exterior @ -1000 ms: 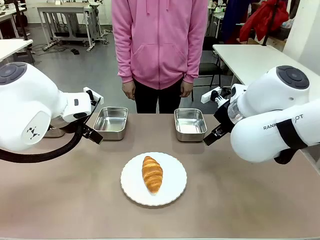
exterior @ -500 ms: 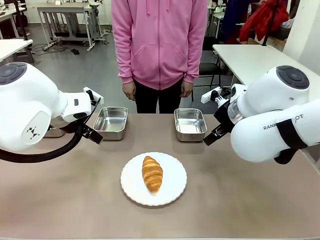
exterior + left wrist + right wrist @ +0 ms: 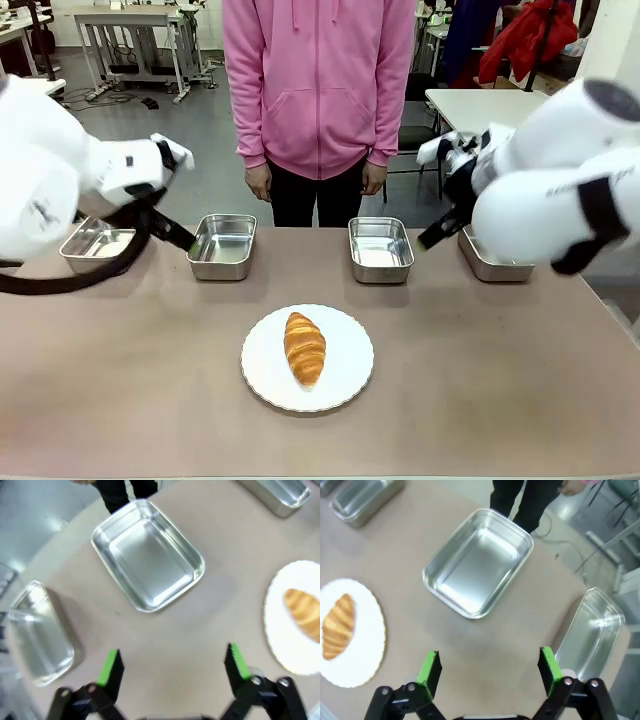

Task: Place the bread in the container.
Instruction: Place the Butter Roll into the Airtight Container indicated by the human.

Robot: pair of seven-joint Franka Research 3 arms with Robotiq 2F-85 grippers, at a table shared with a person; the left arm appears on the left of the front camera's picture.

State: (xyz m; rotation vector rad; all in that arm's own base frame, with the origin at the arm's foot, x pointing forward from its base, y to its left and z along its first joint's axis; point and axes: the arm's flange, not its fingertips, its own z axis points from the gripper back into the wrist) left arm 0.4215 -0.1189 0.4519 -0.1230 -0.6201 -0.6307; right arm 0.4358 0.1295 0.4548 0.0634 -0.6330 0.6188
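My left arm (image 3: 45,195): glossy white, fat rounded housings, small dark mark on the shell, too blurred to read. A thick black cable (image 3: 70,284) loops under it. My right arm (image 3: 545,195): same white shell, black band round one link, grey lettering I can't fully read. My left tool (image 3: 173,655): black fingers, bright green pads (image 3: 111,667), silver screws (image 3: 255,681) at the knuckles. My right tool (image 3: 489,656): identical build, black links, green pads, round silver pivots.

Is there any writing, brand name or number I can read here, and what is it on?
None can be read.
On the right arm: grey lettering, too blurred to read.
On the left arm: a small dark mark, too blurred to read.
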